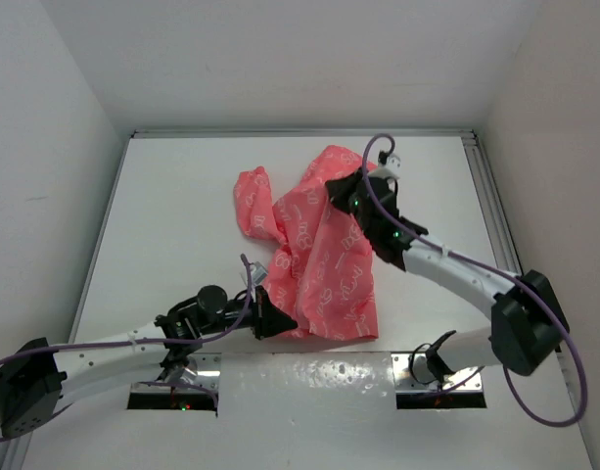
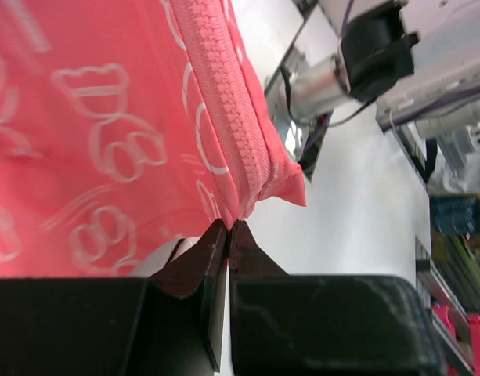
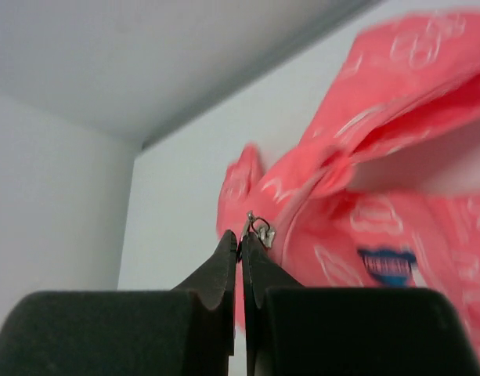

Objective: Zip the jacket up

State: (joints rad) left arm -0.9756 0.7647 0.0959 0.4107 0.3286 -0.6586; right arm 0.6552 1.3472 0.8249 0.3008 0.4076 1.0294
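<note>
The left fingers [image 2: 229,233] were pinched shut on the bottom end of the zipper [image 2: 224,102], at the hem. The right fingers [image 3: 240,241] were shut on the metal zipper pull [image 3: 260,230]. The jacket [image 1: 319,257] lay mid-table [image 1: 182,215], its long axis running from 7 o'clock, at the hem, to 1 o'clock, at the pull. The white outline print [image 2: 106,149] spelled nothing legible. The lettering on the dark blue patch [image 3: 387,266] was too blurred to read. The jacket's far end showed beyond the right gripper.

jacket [image 1: 324,259] on table [image 1: 182,196] | left pincer [image 1: 284,321] at near hem | right pincer [image 1: 339,192] at far end
</note>
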